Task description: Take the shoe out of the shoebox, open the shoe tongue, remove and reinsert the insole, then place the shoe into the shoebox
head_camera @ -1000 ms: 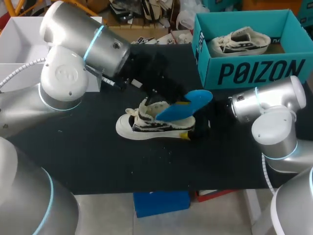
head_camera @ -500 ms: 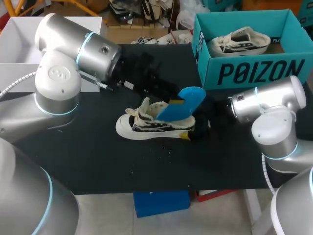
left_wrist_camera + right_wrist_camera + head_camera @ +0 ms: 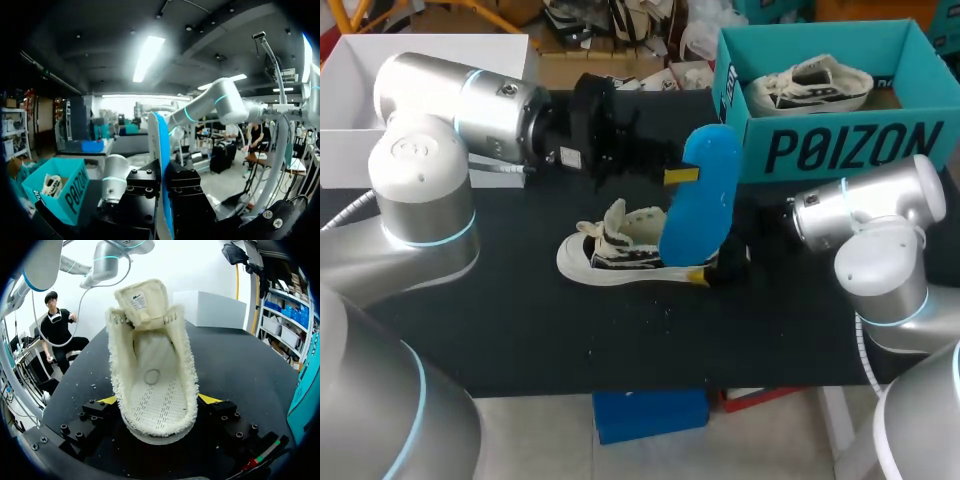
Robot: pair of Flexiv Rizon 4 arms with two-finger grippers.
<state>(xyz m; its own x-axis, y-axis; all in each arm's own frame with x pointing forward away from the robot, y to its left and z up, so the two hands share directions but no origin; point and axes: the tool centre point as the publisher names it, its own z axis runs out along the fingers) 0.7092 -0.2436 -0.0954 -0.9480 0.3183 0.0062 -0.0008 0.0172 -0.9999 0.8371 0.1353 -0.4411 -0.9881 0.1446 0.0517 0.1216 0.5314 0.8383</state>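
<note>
My left gripper point(image 3: 678, 176) held a blue insole point(image 3: 705, 200) upright above the heel of a cream sneaker point(image 3: 615, 255), which stood on the black table point(image 3: 520, 320). My right gripper point(image 3: 712, 272) sat at that heel. At the table's far right, a teal shoebox point(image 3: 840, 150) held a second sneaker point(image 3: 810, 85).

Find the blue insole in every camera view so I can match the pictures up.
Head view: blue insole stands upright at the shoe's heel, gripped by the left pincer.
Left wrist view: seen edge-on, clamped between that pincer's fingers.
Right wrist view: not in it; only the shoe's bare inside shows.
Shared landmark: the teal shoebox, off beside the pincer in the left wrist view.
</note>
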